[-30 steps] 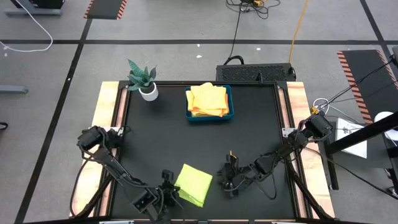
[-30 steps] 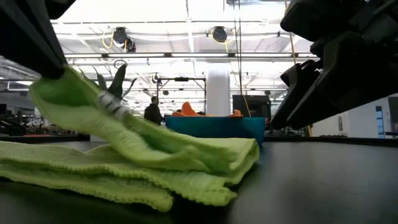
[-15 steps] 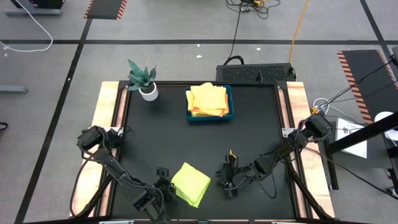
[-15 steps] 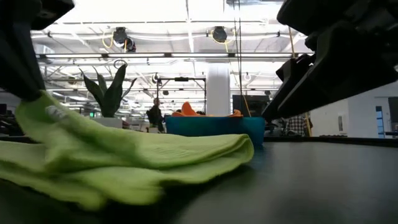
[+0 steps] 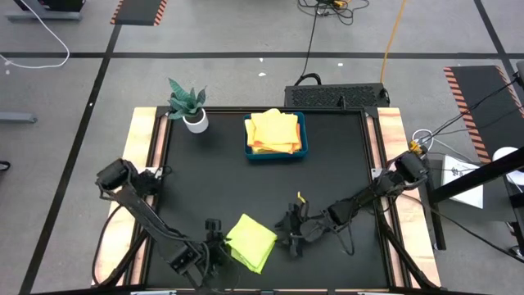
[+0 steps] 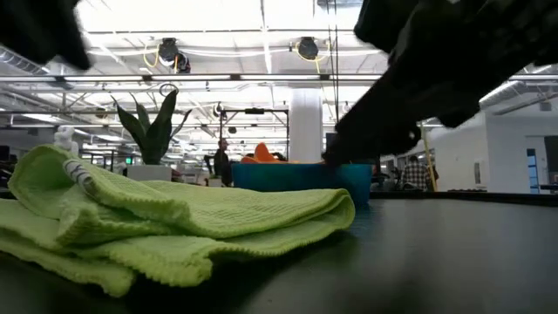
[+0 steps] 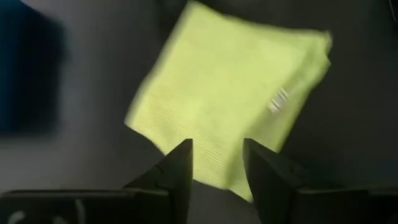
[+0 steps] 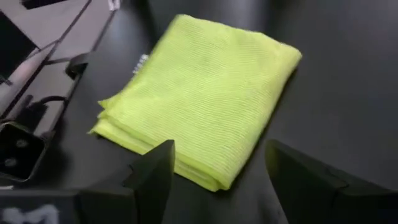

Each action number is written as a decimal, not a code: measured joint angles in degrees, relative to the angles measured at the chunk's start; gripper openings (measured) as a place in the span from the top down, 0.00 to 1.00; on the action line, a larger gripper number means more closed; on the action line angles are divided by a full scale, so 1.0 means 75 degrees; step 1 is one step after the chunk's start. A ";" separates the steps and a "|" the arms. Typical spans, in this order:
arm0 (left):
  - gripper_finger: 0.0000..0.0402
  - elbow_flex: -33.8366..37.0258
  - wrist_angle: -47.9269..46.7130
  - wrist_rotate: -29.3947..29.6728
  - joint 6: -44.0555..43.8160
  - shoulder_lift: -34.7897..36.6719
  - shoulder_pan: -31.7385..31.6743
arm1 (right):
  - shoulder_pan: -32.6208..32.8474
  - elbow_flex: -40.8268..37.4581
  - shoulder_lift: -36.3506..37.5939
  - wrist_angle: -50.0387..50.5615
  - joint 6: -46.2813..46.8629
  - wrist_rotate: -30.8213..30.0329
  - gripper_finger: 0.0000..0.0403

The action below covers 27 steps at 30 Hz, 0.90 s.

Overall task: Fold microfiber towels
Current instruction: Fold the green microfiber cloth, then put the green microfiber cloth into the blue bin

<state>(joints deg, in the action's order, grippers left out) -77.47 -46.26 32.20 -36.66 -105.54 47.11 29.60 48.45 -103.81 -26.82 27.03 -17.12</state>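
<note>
A grey concrete workshop floor marked with dark tape lines surrounds a black-topped desk (image 5: pixel 246 188) with pale wooden side rails. Two dark arms reach in from the near corners.

Toward the far edge of the desk, well beyond both sets of jaws, sits a blue tray (image 5: pixel 277 150) holding a stack of yellow and orange microfiber towels (image 5: pixel 273 131). A small potted plant (image 5: pixel 188 105) stands to one side of it.

Near the front edge lies a folded lime green towel (image 5: pixel 250 242), set between the two grippers. It rests flat in several soft layers, turned diamond-wise, with one corner pointing away toward the tray. It is close to square, so no long axis stands out.

The left gripper (image 7: pixel 214 163) hovers just over the towel's near edge, jaws apart and holding nothing. The right gripper (image 8: pixel 219 169) sits just beside the opposite edge, jaws spread wide and empty.

The cloth looks light, limp and slightly grippy, likely to sag when lifted. A pinch through all layers at a corner or the thick folded edge seems the surest hold.
</note>
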 joint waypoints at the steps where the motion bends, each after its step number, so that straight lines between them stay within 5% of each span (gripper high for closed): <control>1: 0.64 0.0000 -0.0016 0.0288 0.0006 0.0104 0.0024 | -0.0051 -0.0001 -0.0048 0.0005 0.0124 0.0042 0.39; 5: 0.60 0.0148 -0.0008 0.1135 -0.0012 0.0394 -0.0095 | -0.0265 -0.0003 -0.0250 -0.0075 0.0688 0.0110 0.33; 10: 0.58 0.0582 0.0012 0.0878 -0.0137 0.0391 -0.0856 | -0.0474 -0.0003 -0.0596 -0.0310 0.1163 0.0329 0.30; 15: 0.56 0.1392 0.1203 -0.0521 0.0467 0.0392 -0.2002 | -0.0581 0.0003 -0.0947 -0.0468 0.1463 0.0577 0.31; 20: 0.53 0.2371 0.4162 -0.2434 0.2003 0.0741 -0.2831 | -0.0594 0.0012 -0.1137 -0.0769 0.1483 0.0785 0.31; 27: 0.49 0.3826 0.5138 -0.3438 0.1302 0.1452 -0.3735 | -0.0597 0.0012 -0.1114 -0.0710 0.1490 0.0905 0.31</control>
<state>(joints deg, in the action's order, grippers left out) -48.78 -7.73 6.42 -26.90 -94.65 19.10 25.12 48.53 -112.16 -32.14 38.20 -10.33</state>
